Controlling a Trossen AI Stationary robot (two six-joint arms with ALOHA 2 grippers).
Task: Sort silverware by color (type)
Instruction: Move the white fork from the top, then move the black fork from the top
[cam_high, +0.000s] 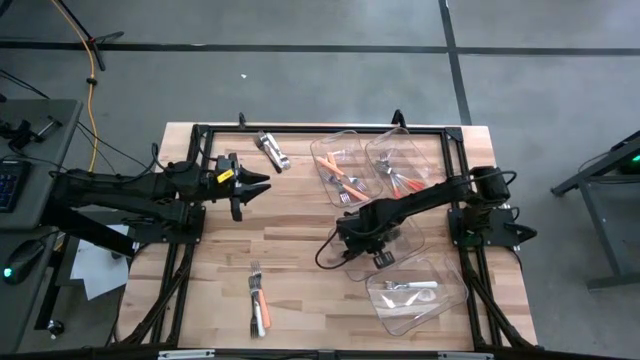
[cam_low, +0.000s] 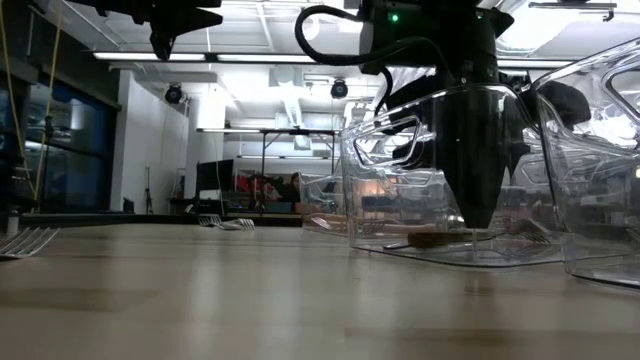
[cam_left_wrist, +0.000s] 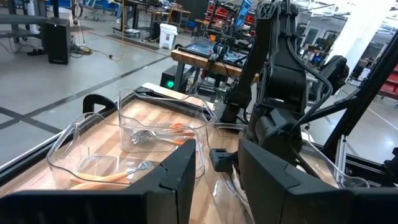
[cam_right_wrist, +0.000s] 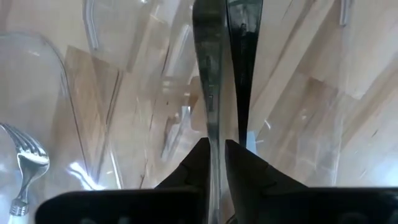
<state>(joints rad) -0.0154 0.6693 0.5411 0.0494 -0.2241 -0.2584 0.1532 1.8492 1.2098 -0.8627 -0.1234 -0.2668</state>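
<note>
The right gripper (cam_high: 352, 243) hung low inside a clear bin (cam_high: 392, 237) at the middle right of the wooden table (cam_high: 300, 230), its dark fingers (cam_right_wrist: 205, 163) drawn almost together around a dark metal piece of silverware (cam_right_wrist: 210, 74) whose long handle ran straight out from between the tips; a second dark piece (cam_right_wrist: 244, 68) lay just beside it, and whether the fingers touched that one could not be told. In the low view the same gripper (cam_low: 478, 205) pointed straight down into the bin, its tips close to the bin floor. The left gripper (cam_high: 262, 186) waited above the left part of the table, well apart from any cutlery, its fingers (cam_left_wrist: 180, 177) standing partly open with nothing between them. Orange-handled silverware (cam_high: 342, 175) lay in a far bin (cam_high: 340, 165), with more orange-handled pieces (cam_high: 405, 180) in the bin beside it (cam_high: 400, 160). A white-handled piece (cam_high: 412, 286) rested in the near right bin (cam_high: 418, 292). A small loose group of forks (cam_high: 258, 300), one with an orange handle, lay on the bare wood near the front edge, and a few dark metal pieces (cam_high: 271, 150) lay near the far edge, left of the bins.
</note>
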